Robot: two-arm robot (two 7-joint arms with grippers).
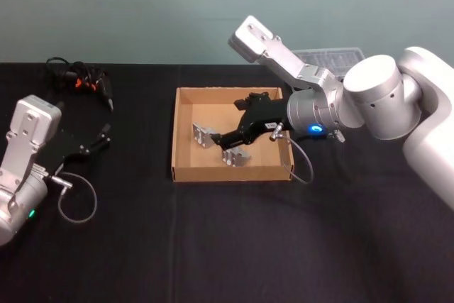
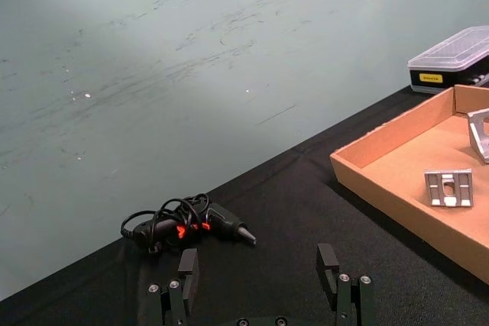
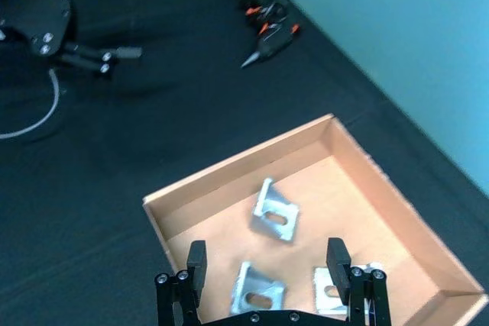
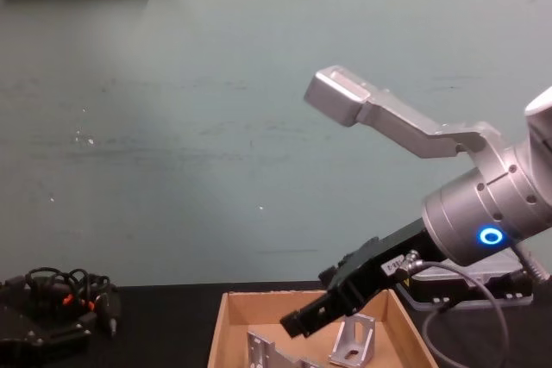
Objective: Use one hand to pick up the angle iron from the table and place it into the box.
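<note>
Angle irons: three bright metal brackets lie on the floor of the box (image 1: 186,168). One angle iron (image 1: 203,134) sits toward the box's left side, tilted up on an edge. A second angle iron (image 1: 237,156) lies nearer the front wall, directly beneath the right gripper. A third bracket (image 3: 330,292) shows in the right wrist view beside that one, next to the gripper's finger. All three have slotted faces.

Box: shallow tan cardboard tray with low walls, open on top, resting on the black table (image 1: 213,246) near its middle.

Right gripper (image 1: 228,139): black, on a silver-grey arm with a blue-lit ring, reaching in over the box from the right and angled downward. Its fingers stand wide apart and hold nothing; in the right wrist view the two fingertips straddle the near bracket from above, without visible contact.

Left gripper (image 1: 105,136): off to the left of the table, well apart from the box, low over the cloth. Its fingers are spread wide and empty, as the left wrist view shows.

Other items: a black tool with orange marks and a coiled cord (image 1: 86,81) lies at the far left of the table. A small black case with a clear lid (image 2: 452,61) stands behind the box's far right corner.
</note>
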